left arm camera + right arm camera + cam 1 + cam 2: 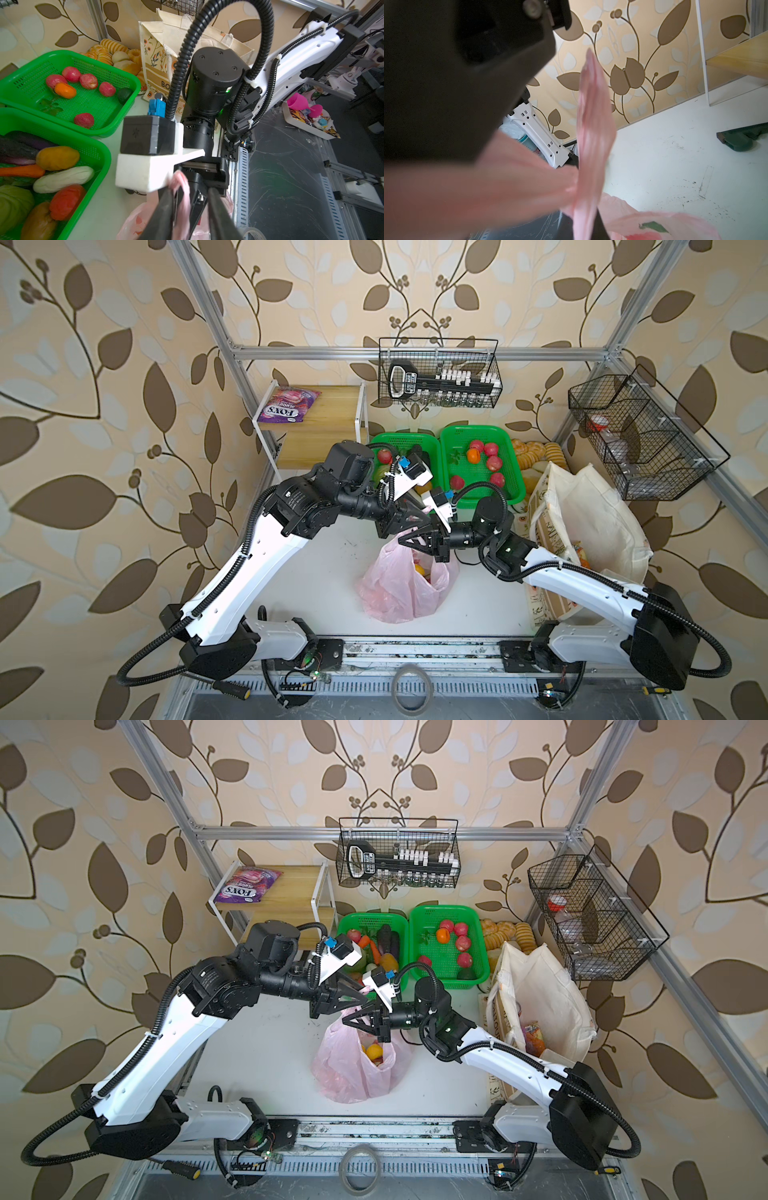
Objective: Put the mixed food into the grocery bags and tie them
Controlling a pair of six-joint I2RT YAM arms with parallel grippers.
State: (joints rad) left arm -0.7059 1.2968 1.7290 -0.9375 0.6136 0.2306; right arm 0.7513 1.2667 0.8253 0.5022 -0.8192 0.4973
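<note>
The pink plastic grocery bag stands mid-table with a yellow-orange fruit showing in its mouth. Both grippers meet just above it. My right gripper is shut on a pink handle strip that stands up from its fingers. My left gripper is open; another handle strand lies loosely against one of its fingers. The cream floral tote stands at the right with an orange packet inside. A purple FOX'S packet lies on the shelf.
Two green baskets of fruit and vegetables sit behind the grippers, with bread loaves to their right. A wooden shelf stands at the back left. Wire baskets hang on the frame. A tape roll lies in front.
</note>
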